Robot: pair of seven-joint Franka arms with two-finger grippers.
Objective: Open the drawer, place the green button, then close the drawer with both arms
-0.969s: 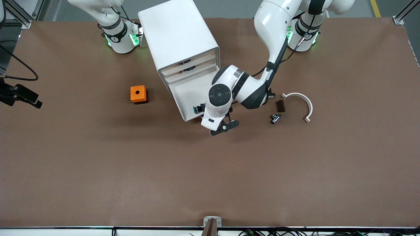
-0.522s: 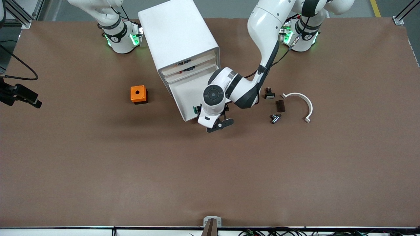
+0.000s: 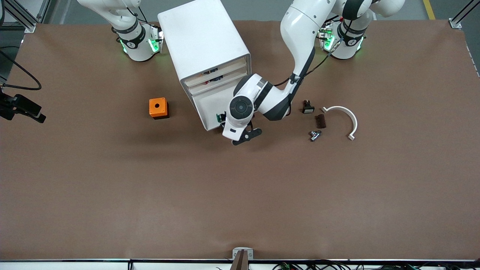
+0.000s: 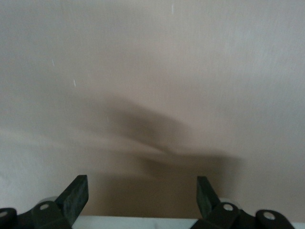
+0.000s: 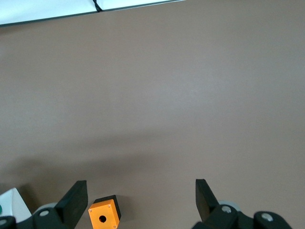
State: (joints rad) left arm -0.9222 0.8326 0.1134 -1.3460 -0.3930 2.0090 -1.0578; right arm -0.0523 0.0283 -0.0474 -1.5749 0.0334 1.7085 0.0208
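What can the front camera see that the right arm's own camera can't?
Only the front view shows the cabinet, most of its pulled-out drawer with the button inside, and the left tool at the drawer's front. Both views show the right tool, open. Both show the orange box and the brown table.

The right gripper (image 5: 138, 195) hangs high over the brown table (image 5: 157, 95), its two black fingers (image 5: 76, 196) spread wide with nothing between them. Below sits an orange box (image 5: 104, 213) — a dark round hole in its top face — and beside it, at the frame's corner, part of a white drawer (image 5: 10, 204).
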